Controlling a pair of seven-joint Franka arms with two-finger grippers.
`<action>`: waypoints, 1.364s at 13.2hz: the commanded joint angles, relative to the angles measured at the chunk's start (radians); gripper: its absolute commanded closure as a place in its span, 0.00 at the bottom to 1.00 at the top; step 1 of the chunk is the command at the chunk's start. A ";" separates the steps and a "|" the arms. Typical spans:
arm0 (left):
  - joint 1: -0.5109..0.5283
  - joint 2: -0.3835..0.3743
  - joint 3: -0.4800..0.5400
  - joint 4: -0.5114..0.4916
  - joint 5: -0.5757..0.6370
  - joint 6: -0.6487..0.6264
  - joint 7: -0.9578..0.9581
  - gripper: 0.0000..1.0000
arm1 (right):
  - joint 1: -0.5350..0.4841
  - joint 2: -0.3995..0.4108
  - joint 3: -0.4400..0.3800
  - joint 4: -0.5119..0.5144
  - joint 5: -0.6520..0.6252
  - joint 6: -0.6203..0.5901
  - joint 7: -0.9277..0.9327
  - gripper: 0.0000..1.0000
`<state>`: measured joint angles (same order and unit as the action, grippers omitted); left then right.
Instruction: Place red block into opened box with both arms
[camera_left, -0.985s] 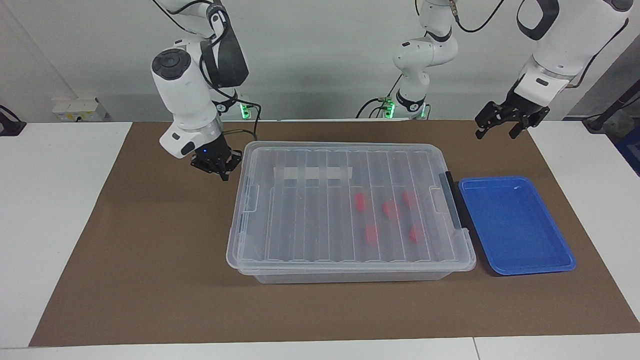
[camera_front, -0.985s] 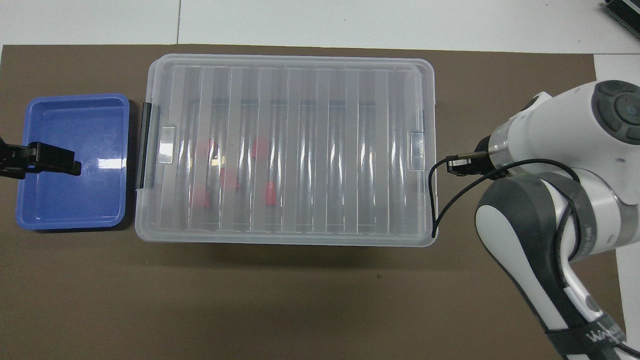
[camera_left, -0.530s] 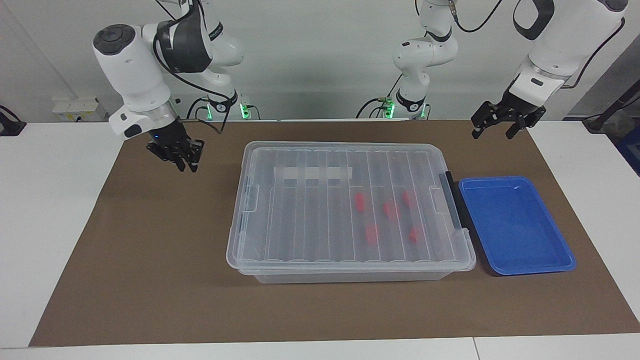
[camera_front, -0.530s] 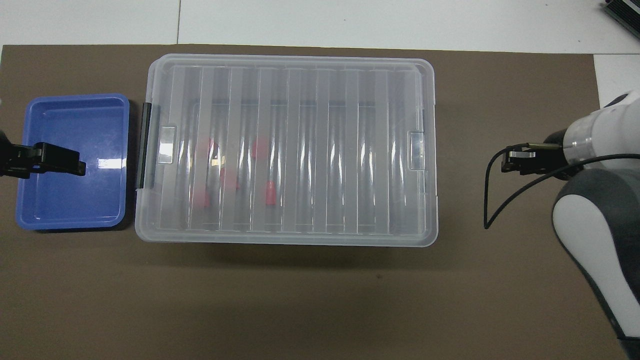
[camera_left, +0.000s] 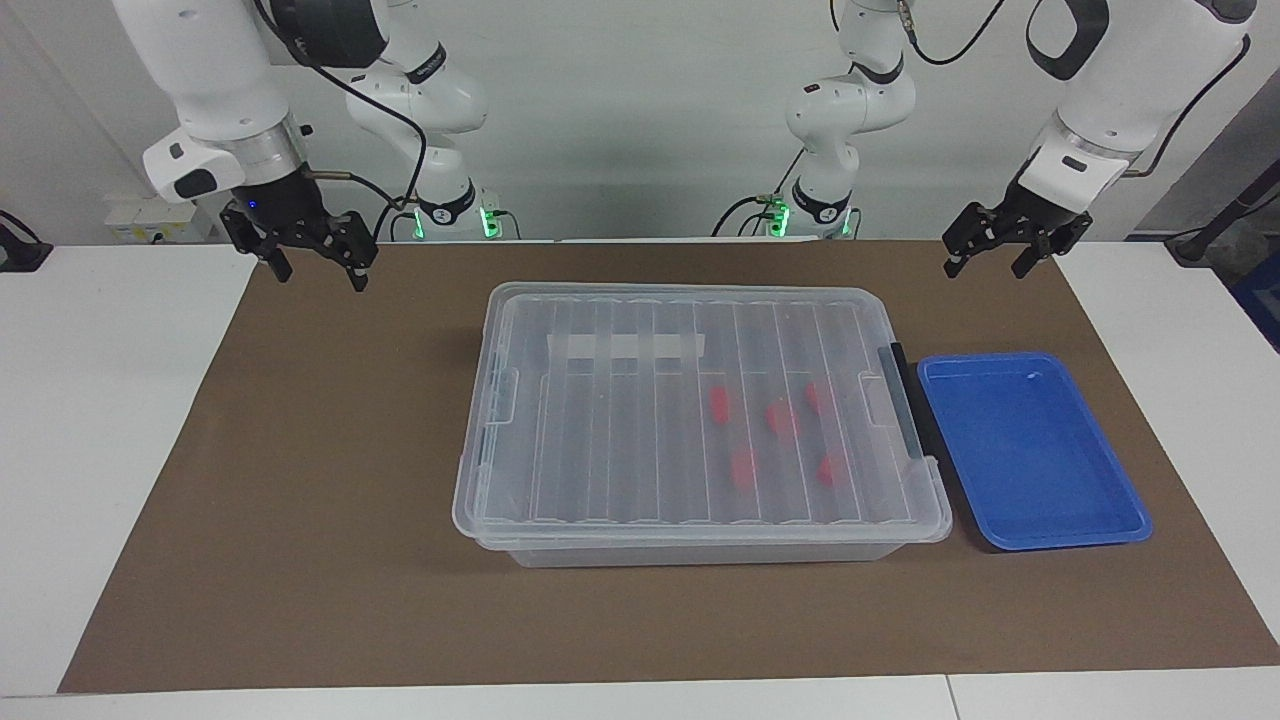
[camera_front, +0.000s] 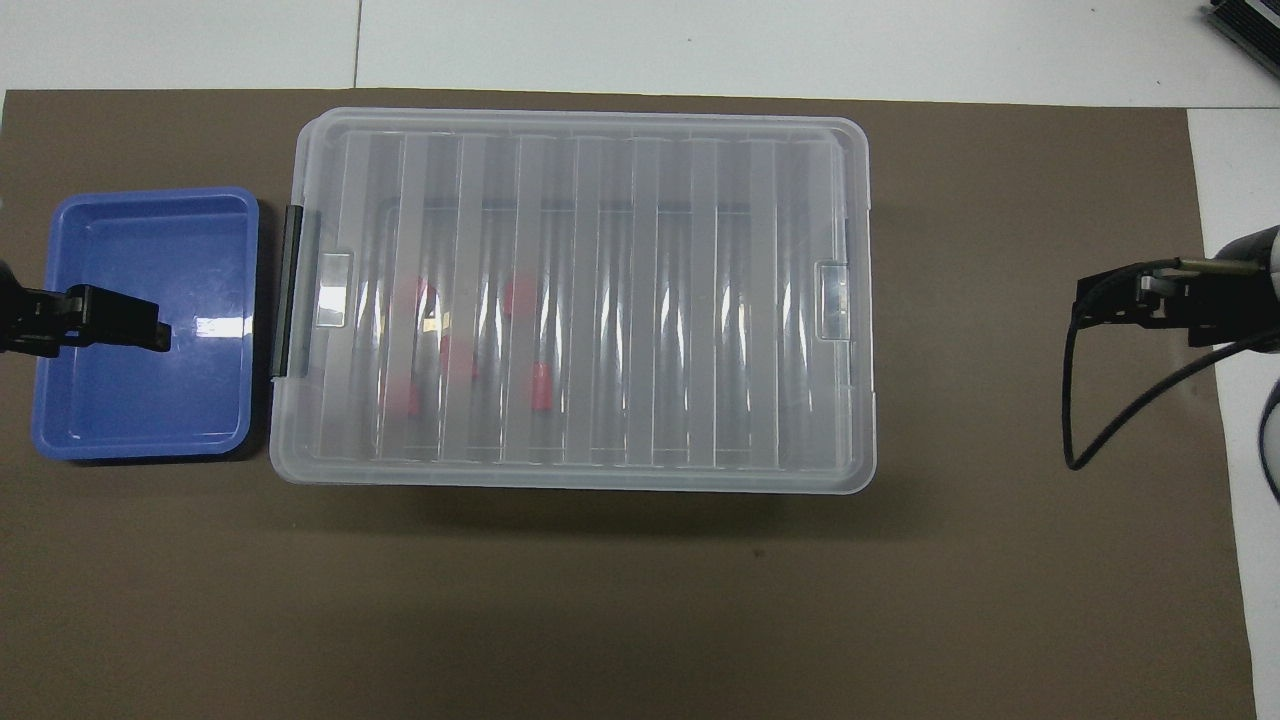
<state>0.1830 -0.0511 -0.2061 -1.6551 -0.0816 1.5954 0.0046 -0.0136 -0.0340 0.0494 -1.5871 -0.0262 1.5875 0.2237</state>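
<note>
Red blocks (camera_left: 742, 467), five by my count, lie inside the clear box (camera_left: 700, 420) under its ribbed lid (camera_left: 640, 440), gathered in the half toward the left arm's end of the bench (camera_left: 300, 560).

Going left to right across the facing view: the right hand (camera_left: 320, 270) hangs in the air over the brown mat (camera_left: 300, 450), up by the mat's corner at the right arm's end, fingers spread and holding nothing. The box sits well apart from it, toward the middle of the bench and lower. A pale strip shows through the lid, and a dark grey handle (camera_left: 905, 400) runs along the box end nearest the blue tray (camera_left: 1030, 450). The tray sits just beside the box and looks bare. The left hand (camera_left: 990, 262) hovers above the mat, near the tray's end closest to the robots, fingers also spread and empty. In the overhead view it covers part of the tray.

As I judge it, the work is done or nearly so: no block is left outside, the lid is on, and both hands are clear of the box.

The ribbed lid blurs the blocks, so their exact shape and whether any touch cannot be told. The overhead view cuts off both arms at its edges.
</note>
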 joint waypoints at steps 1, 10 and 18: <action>-0.003 -0.030 0.013 -0.035 -0.018 0.017 0.006 0.00 | 0.000 0.071 0.009 0.133 -0.011 -0.098 0.034 0.00; -0.049 -0.030 0.010 -0.035 -0.017 0.021 0.006 0.00 | -0.009 0.002 0.004 0.022 0.003 -0.139 0.033 0.00; -0.112 -0.030 0.011 -0.034 -0.017 0.023 0.006 0.00 | -0.003 0.019 0.004 0.047 -0.017 -0.067 0.026 0.00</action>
<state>0.0741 -0.0515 -0.2098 -1.6551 -0.0834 1.5959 0.0017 -0.0149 -0.0034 0.0485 -1.5297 -0.0267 1.4941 0.2327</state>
